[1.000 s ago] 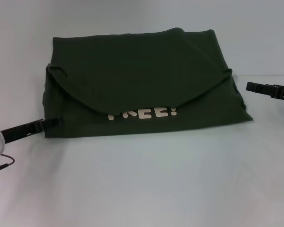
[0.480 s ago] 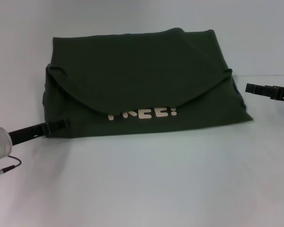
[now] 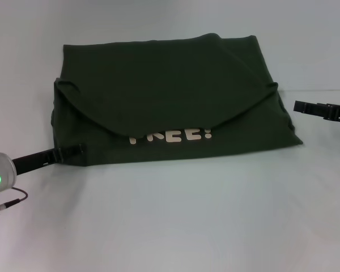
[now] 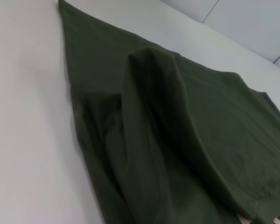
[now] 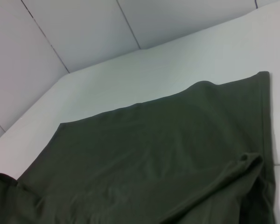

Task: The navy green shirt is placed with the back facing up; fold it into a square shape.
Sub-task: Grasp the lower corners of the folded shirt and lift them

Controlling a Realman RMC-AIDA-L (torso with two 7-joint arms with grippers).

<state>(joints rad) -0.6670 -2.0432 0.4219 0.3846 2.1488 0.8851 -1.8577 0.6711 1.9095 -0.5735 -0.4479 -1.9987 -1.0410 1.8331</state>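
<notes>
The navy green shirt (image 3: 170,96) lies partly folded on the white table, its far part folded forward in a curved flap over white lettering (image 3: 170,136). My left gripper (image 3: 75,151) reaches in low from the left and its tip is at the shirt's near-left corner, on the front hem. My right gripper (image 3: 297,105) hovers just off the shirt's right edge, apart from the cloth. The left wrist view shows raised folds of the shirt (image 4: 177,130) close up. The right wrist view shows the shirt's flat cloth (image 5: 154,154) and a folded edge.
The white table (image 3: 175,215) extends in front of the shirt and on both sides. A pale wall with seams (image 5: 84,37) stands behind the table.
My left gripper has moved slightly right and toward me, staying at the shirt's near-left corner. The right gripper and the shirt have stayed still.
</notes>
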